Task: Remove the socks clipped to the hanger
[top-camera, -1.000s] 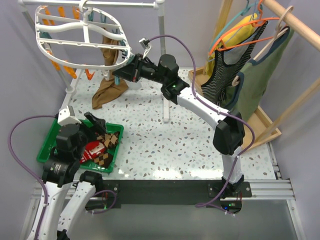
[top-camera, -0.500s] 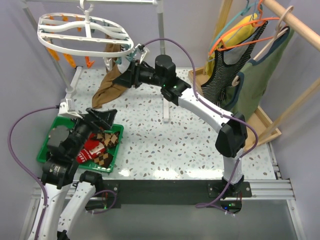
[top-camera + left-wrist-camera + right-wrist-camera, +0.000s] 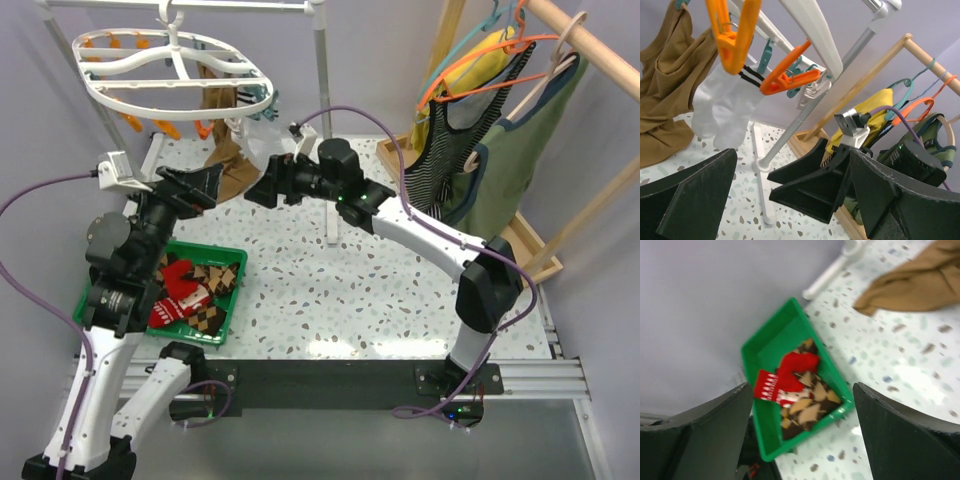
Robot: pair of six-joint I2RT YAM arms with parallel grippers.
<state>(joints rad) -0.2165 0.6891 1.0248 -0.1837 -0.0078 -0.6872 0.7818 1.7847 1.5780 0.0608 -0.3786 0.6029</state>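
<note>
While the left gripper [image 3: 205, 186] gapes empty, the right gripper [image 3: 258, 186] stands wide, holding nothing.

White links and black joint housings on left arm [image 3: 120, 290] and right arm [image 3: 420, 228]. Purple cables [image 3: 345, 108] loop along both. Matte black wedge fingers [image 3: 695, 200].

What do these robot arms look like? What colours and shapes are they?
The left arm and right arm are both slim white tubes linked by chunky, round black joints. A thin purple cable loops along each one. Each arm ends in two flat, black, wedge-shaped fingers.
</note>
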